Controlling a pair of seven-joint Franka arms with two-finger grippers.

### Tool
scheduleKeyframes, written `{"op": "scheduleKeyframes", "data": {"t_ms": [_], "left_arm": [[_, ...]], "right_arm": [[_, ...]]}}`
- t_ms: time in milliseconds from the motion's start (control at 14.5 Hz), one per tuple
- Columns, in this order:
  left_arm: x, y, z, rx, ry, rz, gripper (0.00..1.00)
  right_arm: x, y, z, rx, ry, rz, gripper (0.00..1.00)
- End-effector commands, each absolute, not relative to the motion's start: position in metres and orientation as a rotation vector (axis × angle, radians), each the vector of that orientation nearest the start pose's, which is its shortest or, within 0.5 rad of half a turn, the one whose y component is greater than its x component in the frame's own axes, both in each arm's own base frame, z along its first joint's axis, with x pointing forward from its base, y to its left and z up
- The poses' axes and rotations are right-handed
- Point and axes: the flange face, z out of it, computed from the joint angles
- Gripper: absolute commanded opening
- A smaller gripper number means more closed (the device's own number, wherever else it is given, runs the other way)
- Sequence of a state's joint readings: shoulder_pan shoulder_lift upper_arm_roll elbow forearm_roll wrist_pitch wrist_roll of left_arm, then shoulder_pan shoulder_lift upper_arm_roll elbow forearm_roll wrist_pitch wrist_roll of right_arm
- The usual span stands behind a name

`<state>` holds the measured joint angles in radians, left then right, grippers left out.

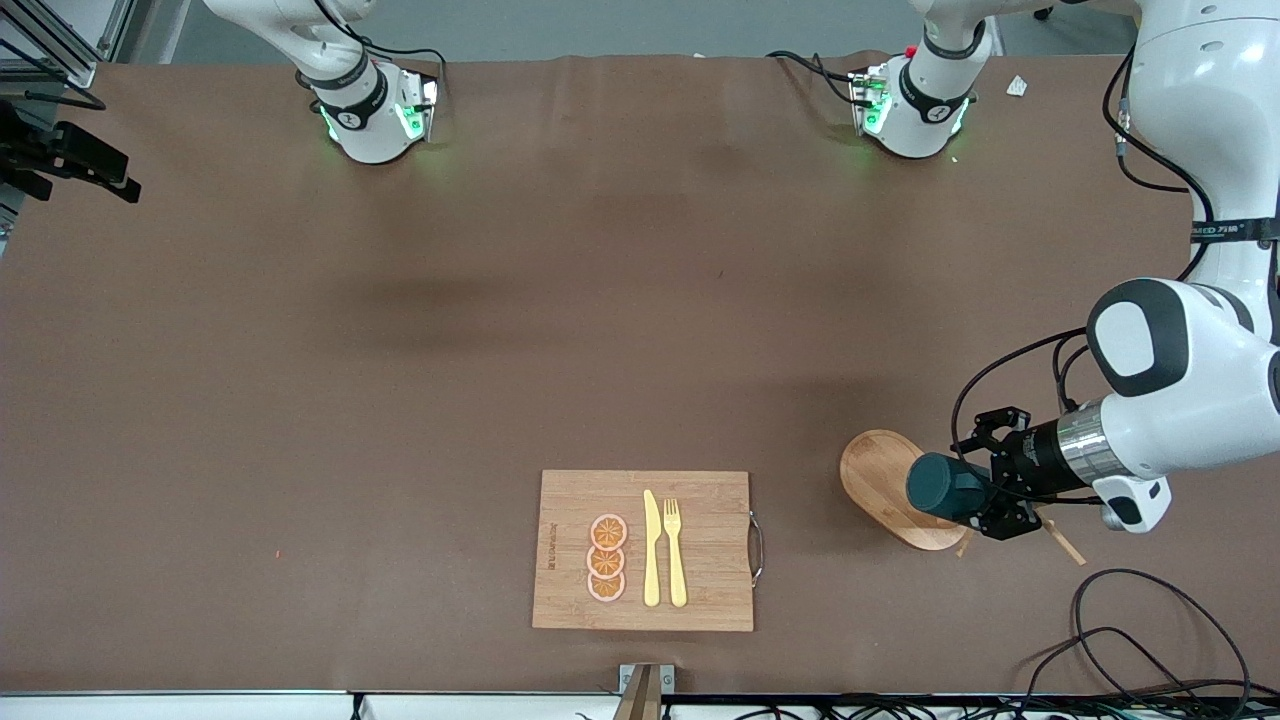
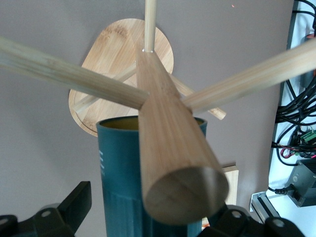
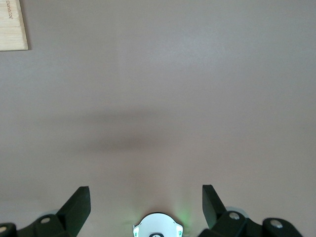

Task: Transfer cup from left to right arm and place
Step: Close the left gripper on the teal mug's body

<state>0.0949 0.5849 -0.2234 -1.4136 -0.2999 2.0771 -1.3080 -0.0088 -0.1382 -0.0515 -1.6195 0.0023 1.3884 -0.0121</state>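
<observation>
The dark teal cup [image 1: 940, 487] sits up on a wooden cup rack, over the rack's oval base [image 1: 878, 478]. In the left wrist view the cup [image 2: 121, 168] stands against the rack's thick post [image 2: 168, 148], its mustard-lined mouth turned toward the base [image 2: 118, 49]. My left gripper [image 1: 975, 492] is open around the cup. One of its fingers [image 2: 76, 202] shows apart from the cup's wall and the post hides only part of the other. My right gripper [image 3: 145, 195] hangs open over bare brown table, above its own arm's base, with nothing between its fingers [image 3: 79, 202].
A bamboo cutting board [image 1: 700, 590] with a metal handle lies near the front edge. It carries orange slices [image 1: 607, 558], a yellow knife [image 1: 651, 548] and a fork [image 1: 675, 550]. The rack's pegs [image 2: 247, 79] spread round the left gripper. Loose cables [image 1: 1150, 640] lie near the left arm's end.
</observation>
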Motion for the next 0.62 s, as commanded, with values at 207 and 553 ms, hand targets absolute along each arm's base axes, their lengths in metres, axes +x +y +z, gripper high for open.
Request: {"op": "scheduleKeyframes", "data": {"t_ms": [207,553], "left_arm": [[0.725,-0.078,0.374,-2.718,-2.184,0.344,0.98],[0.725,-0.077,0.364,-2.703,-2.185,0.365,0.84]], "right_arm": [[0.484,-0.032,0.661,-3.113,0.089,0.145,1.0],[0.484,-0.032,0.66,-3.112,0.091,0.147,1.0]]}}
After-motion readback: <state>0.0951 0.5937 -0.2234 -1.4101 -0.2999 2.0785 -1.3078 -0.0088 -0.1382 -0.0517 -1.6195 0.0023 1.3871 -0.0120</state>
